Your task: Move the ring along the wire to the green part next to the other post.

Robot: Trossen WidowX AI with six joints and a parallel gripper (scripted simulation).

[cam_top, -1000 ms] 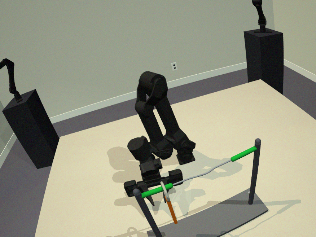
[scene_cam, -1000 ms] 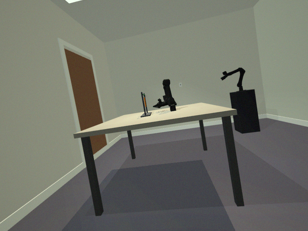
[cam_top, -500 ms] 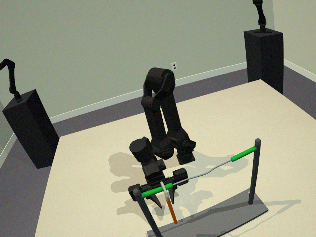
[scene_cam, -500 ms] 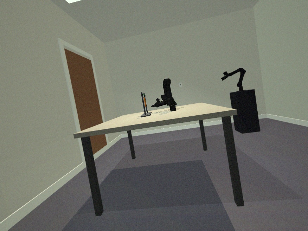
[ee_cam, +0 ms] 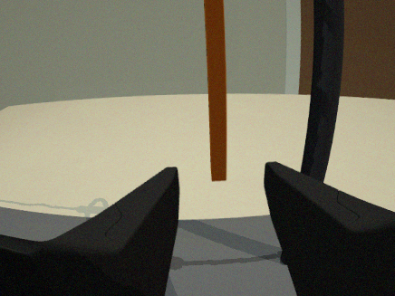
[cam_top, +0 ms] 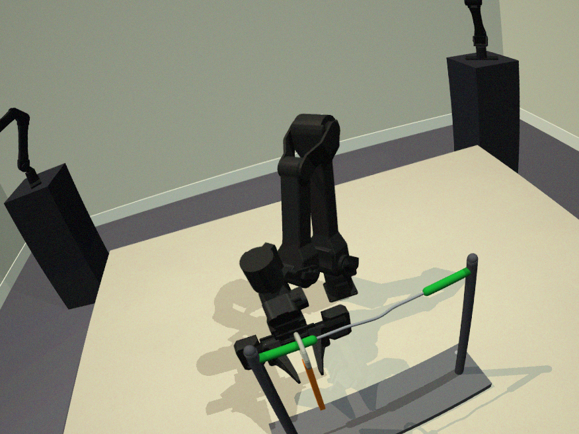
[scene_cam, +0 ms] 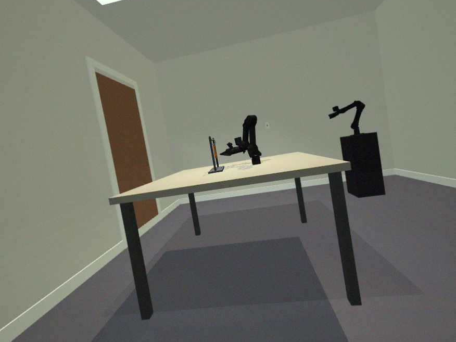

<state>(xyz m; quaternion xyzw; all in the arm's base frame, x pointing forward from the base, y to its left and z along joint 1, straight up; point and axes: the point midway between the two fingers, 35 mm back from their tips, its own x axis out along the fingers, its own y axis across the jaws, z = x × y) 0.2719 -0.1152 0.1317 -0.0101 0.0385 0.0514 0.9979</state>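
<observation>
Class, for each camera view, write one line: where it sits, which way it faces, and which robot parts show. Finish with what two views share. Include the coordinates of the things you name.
Top: raised beyond the wire stand, looking down across it toward the arm [cam_top: 308, 202] [scene_cam: 249, 136]; nearly the whole arm and its gripper [cam_top: 310, 378] [scene_cam: 221, 154] [ee_cam: 221, 176] show.
Exterior: low, off the table's side [scene_cam: 228, 184], facing across the room; the whole arm shows small.
Wrist: on the arm, looking out past the fingers; only those show.
Shared: top and wrist both show the orange handle [cam_top: 314, 388] [scene_cam: 215, 151] [ee_cam: 218, 115].

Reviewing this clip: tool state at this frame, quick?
Tool: open, nothing between its fingers; the orange handle is ahead, ungripped.
</observation>
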